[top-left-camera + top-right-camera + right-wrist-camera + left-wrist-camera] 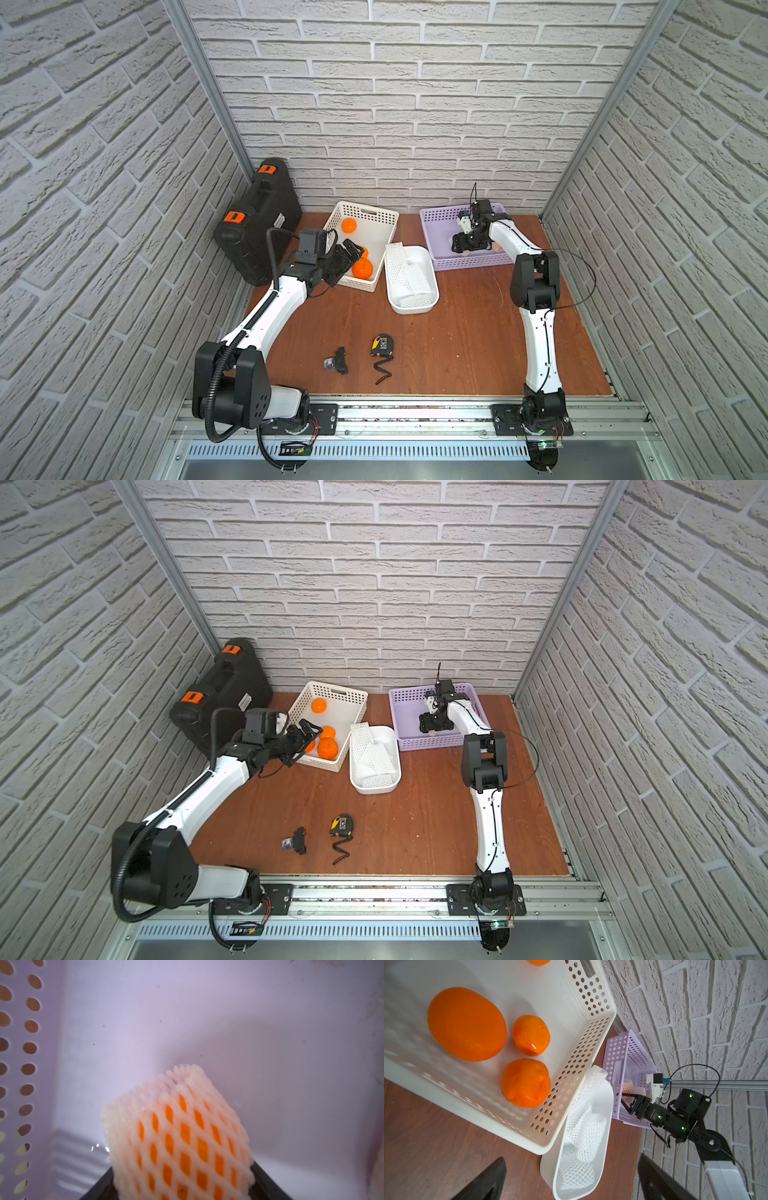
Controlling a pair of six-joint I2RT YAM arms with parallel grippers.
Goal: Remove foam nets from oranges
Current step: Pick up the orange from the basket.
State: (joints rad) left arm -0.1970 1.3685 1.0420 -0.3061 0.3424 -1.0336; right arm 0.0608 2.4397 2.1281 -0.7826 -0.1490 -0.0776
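Foam net (158,1093) fills the gap of my right claw (182,1180). The netted orange (180,1142) sits between both fingers and brushes each. I cannot tell whether the claw is clamping it or merely flanking it. The sleeve's long axis runs out ahead of the claw, tilted a little. Its open mouth points away, with a loose collar standing past the fruit. Ahead of that mouth the purple basket (31,1047) has open floor. Its perforated wall stands close on one side, and there is more room on the other.

My left claw (572,1159) is spread wide and grasps nothing. It hangs by the corner of the white basket (583,1043), above the worktop (425,1136). Just ahead, beside that corner, the white tub (548,1169) holds the empty nets (589,1136), and one long net leans over the tub's far rim. Past the basket wall lie the bare oranges: a large one (467,1024), two smaller ones close together (530,1034) (526,1082), and a fourth at the far end (349,225).
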